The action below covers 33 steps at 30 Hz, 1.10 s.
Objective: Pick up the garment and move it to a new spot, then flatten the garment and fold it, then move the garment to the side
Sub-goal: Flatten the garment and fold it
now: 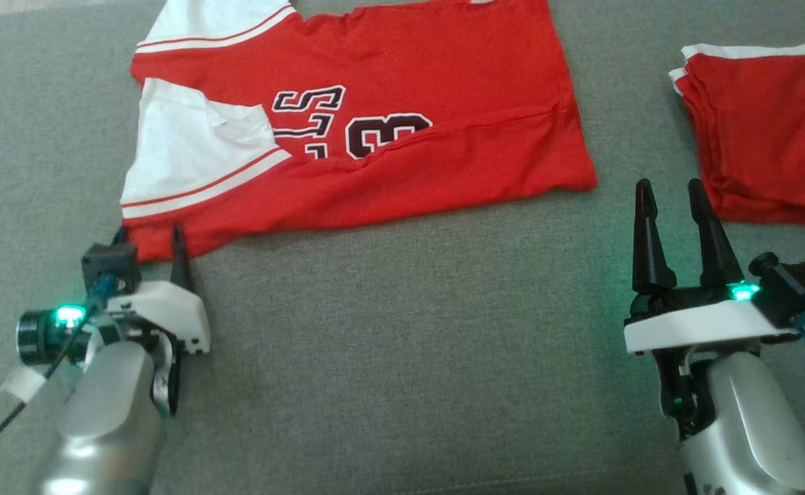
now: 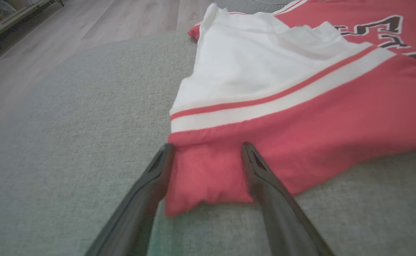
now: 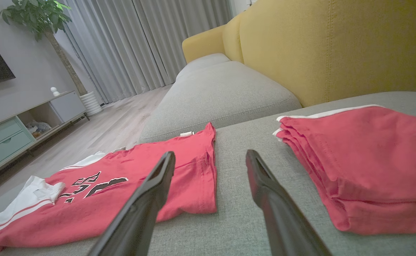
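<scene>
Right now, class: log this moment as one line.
jersey: part folded on cushion | left pincer: open, astride its near corner | right pincer: open, empty, beside folded pile

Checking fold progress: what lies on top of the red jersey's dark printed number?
The red-and-white fabric jersey has its near red edge folded over the dark numerals, and its white red-striped sleeve lies to their left. The covered print is unreadable.

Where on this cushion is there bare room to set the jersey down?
Widest bare patch: grey cushion between left gripper and right gripper, on the jersey's near side. A narrower strip runs between jersey and folded red stack. Crowded at the right, by that stack.
</scene>
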Motion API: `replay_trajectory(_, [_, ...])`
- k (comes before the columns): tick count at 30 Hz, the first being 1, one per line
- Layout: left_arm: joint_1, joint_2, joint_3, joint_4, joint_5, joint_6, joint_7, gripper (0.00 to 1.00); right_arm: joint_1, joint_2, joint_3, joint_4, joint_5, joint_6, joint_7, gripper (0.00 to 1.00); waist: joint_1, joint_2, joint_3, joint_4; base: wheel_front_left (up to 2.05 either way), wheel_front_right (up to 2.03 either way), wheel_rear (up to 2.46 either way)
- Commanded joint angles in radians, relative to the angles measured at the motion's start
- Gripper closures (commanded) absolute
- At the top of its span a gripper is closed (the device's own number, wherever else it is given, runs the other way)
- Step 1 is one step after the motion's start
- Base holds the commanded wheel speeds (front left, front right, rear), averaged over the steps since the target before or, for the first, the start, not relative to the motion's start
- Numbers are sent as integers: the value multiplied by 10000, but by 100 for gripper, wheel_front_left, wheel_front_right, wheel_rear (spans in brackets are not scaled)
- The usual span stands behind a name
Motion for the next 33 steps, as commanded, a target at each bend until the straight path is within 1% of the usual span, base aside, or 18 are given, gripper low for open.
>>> replay_trajectory(1, [-385,413,310,64,-14,76,36,0,-290,33,263,-368,69,-7,-108,0,0,0,42,-43,0,0,0])
replay_trajectory(6, [-659,462,268,592,-37,54,45,0,-354,33,382,-399,128,-7,-108,0,0,0,162,-176,0,0,0])
replay_trajectory(8, [-749,490,220,821,-63,-53,176,0,-361,33,418,-406,160,-7,-108,0,0,0,197,-230,0,0,0])
replay_trajectory(9, [-830,492,102,1082,-82,-268,465,0,-356,33,427,-422,189,-7,-108,0,0,0,225,-264,0,0,0])
replay_trajectory(10, [-861,489,29,1212,-89,-403,636,27,-349,33,427,-428,197,-7,-108,0,0,0,224,-273,0,0,0])
replay_trajectory(11, [-903,490,-24,1282,-104,-543,694,82,-339,33,421,-433,199,-7,-108,0,0,0,217,-272,0,0,0])
replay_trajectory(12, [-955,479,-10,1276,-148,-616,585,100,-327,33,404,-432,199,-7,-108,0,0,0,201,-262,0,0,0])
replay_trajectory(14, [-1015,449,-9,1282,-173,-637,347,100,-301,33,320,-401,179,-7,-108,0,0,0,120,-189,0,0,0])
replay_trajectory(17, [-1104,365,23,1114,-183,-554,-310,100,-302,33,267,-243,7,-7,-108,0,0,0,-22,-14,0,0,0])
replay_trajectory(19, [-1183,294,16,866,-161,-550,-882,100,-367,33,308,91,-190,-7,-108,0,0,0,-118,131,0,0,0])
replay_trajectory(21, [-1254,220,-70,532,-90,-640,-1276,100,-558,33,284,562,-454,-7,-27,0,0,0,-189,289,0,0,0])
replay_trajectory(25, [-1309,161,-192,-235,83,-691,-1616,100,-1259,33,70,1573,-863,-7,809,0,0,0,-255,566,0,0,0])
replay_trajectory(26, [-1294,154,-221,-410,123,-695,-1646,100,-1468,33,-2,1855,-1032,-7,1085,0,0,0,-260,620,0,0,0])
replay_trajectory(27, [-1294,154,-221,-410,123,-695,-1646,100,-1468,33,-2,1855,-1032,-7,1085,0,0,0,-260,620,0,0,0])
replay_trajectory(30, [-1209,106,-336,-844,224,-696,-1688,100,-2134,33,-266,2688,-1444,-7,1754,0,0,0,-249,780,0,0,0])
replay_trajectory(33, [-1107,35,-496,-1192,302,-753,-1703,100,-2763,33,-498,3563,-1604,-7,2263,0,0,0,-216,919,0,0,0])
